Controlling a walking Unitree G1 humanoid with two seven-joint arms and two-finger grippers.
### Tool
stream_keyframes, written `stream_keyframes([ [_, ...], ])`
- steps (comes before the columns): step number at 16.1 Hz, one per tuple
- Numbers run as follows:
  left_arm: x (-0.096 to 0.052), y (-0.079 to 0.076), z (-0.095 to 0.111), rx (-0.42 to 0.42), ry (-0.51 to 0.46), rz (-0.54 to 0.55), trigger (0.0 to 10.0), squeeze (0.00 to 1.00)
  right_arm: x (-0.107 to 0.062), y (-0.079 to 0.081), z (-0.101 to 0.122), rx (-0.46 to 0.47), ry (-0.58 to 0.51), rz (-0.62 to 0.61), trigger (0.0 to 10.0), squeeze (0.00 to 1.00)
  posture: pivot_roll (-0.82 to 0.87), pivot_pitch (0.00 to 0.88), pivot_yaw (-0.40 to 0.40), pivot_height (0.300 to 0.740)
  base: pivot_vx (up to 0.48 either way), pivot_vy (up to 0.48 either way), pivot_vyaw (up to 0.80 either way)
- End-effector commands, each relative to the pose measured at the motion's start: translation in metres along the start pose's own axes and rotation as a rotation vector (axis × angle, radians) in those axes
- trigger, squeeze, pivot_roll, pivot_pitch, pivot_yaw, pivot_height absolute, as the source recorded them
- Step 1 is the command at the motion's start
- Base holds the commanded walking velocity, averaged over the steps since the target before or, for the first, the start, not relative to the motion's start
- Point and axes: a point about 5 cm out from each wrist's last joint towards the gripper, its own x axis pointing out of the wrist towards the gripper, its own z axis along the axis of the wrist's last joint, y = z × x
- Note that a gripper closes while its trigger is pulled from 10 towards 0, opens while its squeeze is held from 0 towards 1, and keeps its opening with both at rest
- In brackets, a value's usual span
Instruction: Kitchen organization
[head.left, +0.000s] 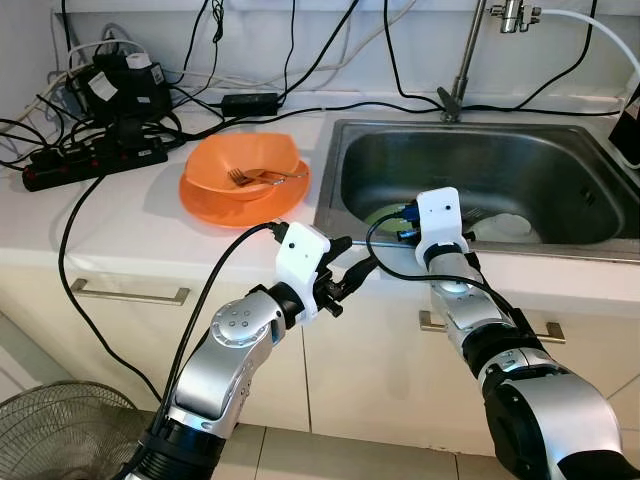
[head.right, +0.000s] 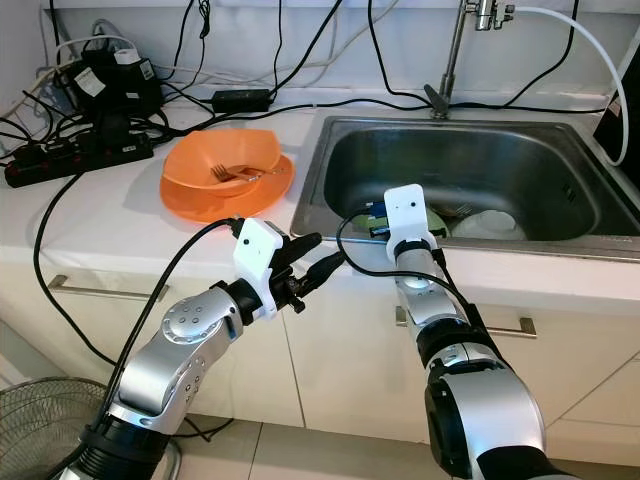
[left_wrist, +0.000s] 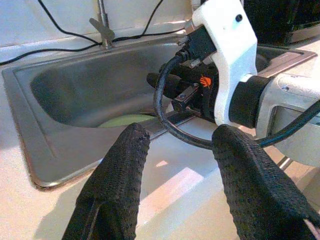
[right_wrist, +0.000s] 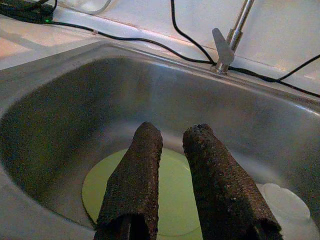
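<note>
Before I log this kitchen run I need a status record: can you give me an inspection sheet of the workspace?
Surface: white countertop with a steel sink set in it.
Job's things: green plate and a white dish lying in the sink; orange bowl holding a fork on the counter.
Clutter: power strip and adapters at the counter's back left.
Grippers: right gripper over the sink above the green plate, fingers nearly together, holding nothing; left gripper at the counter's front edge, fingers open, empty.
Cables: black leads cross the counter and wall.
Surroundings: faucet, cabinet drawers, a fan on the floor.
</note>
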Motion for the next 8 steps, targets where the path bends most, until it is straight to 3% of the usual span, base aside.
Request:
stream_keyframes([
  [1, -0.002, -0.002, 0.001, 0.018, 0.003, -0.008, 10.0, 0.0, 0.004, -0.001, 0.009, 0.016, -0.019, -0.008, 10.0, 0.0, 0.11, 0.019, 0.056, 0.74, 0.0, 0.0, 0.0],
  [4, -0.003, -0.002, 0.001, 0.021, 0.003, -0.003, 10.0, 0.0, 0.007, -0.004, 0.017, 0.018, -0.057, -0.027, 10.0, 0.0, 0.11, 0.02, 0.058, 0.74, 0.0, 0.0, 0.0],
  [6, -0.003, -0.001, 0.001, 0.025, 0.0, 0.005, 10.0, 0.0, 0.01, -0.012, 0.031, 0.039, -0.131, -0.064, 10.0, 0.0, 0.11, 0.02, 0.06, 0.74, 0.0, 0.0, 0.0],
  [8, -0.002, 0.001, 0.002, 0.03, -0.01, 0.022, 10.0, 0.0, 0.014, -0.023, 0.058, 0.037, -0.272, -0.11, 10.0, 0.0, 0.11, 0.02, 0.061, 0.74, 0.0, 0.0, 0.0],
])
